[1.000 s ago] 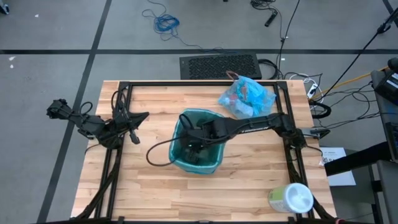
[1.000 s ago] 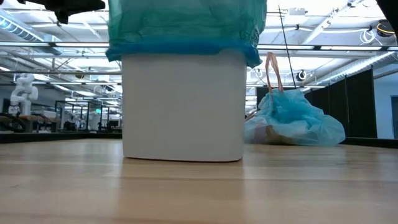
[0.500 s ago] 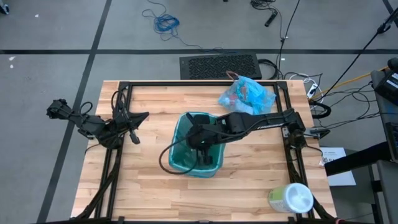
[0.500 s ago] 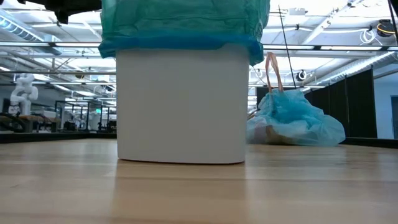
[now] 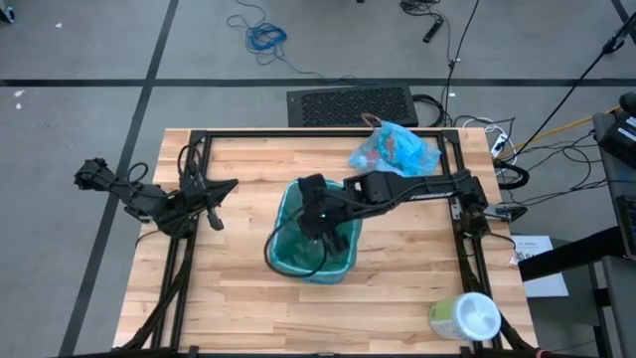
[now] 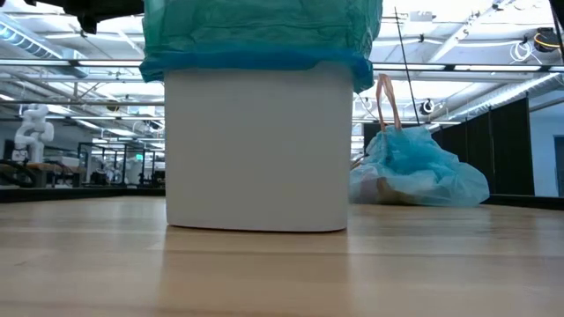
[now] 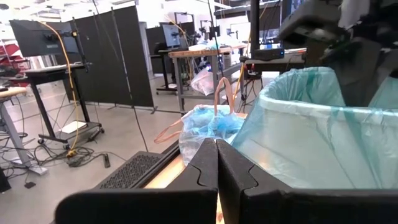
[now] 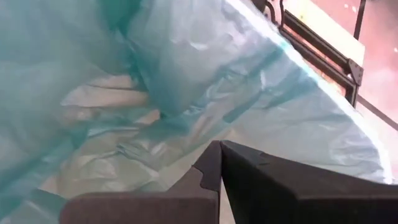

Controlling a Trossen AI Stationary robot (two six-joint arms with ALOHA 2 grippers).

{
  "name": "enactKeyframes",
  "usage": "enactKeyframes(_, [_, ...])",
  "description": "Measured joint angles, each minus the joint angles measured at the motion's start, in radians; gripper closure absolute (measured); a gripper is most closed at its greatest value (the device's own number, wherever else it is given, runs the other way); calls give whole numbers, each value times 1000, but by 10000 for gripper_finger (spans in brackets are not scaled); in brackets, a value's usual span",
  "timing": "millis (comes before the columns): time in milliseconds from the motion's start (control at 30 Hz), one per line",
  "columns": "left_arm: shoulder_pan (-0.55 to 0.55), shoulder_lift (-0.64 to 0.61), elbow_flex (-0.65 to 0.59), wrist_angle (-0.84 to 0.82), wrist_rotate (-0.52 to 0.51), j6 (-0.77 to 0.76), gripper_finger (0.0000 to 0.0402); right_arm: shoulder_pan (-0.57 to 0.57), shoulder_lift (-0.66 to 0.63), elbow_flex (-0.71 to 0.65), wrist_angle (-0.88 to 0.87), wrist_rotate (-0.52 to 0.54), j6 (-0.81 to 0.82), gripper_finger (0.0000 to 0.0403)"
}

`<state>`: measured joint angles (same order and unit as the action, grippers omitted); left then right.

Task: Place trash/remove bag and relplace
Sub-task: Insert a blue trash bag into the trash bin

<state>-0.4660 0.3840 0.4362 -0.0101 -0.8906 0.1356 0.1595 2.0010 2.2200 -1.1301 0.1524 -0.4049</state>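
Note:
A white bin [image 6: 257, 145] stands mid-table, a teal-green liner [image 5: 298, 249] folded over its rim [image 6: 260, 62]. My right gripper [image 5: 318, 227] hangs over the bin's mouth, slanting down into it. Its fingers [image 8: 219, 144] are shut with nothing between them, just above the liner's crinkled inside. The light-blue bag [image 5: 395, 154] lies bunched on the table at the far right, brownish trash showing through it and its tan ties [image 6: 385, 97] sticking up. My left gripper [image 7: 217, 155] waits shut and level at the table's left [image 5: 217, 202], pointing at the bin.
A white-and-green wipes tub [image 5: 465, 316] lies at the near right corner. Black frame rails [image 5: 318, 134] run along the table's far edge and down both sides. A cable [image 5: 270, 249] loops from my right arm past the bin's left side.
My right gripper has risen out of the bin, drawn a little toward the far edge, and rolled about its own axis, staying shut. The bin with its liner has slid slightly toward the near edge and turned a little.

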Motion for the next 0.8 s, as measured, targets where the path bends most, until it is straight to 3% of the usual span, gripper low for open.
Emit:
enactKeyframes(200, [0,0,0,0,0,0,401,-11,38,0,-40,-80,-1,403])
enactKeyframes(800, [0,0,0,0,0,0,401,19,131,0,-157,-81,24,403])
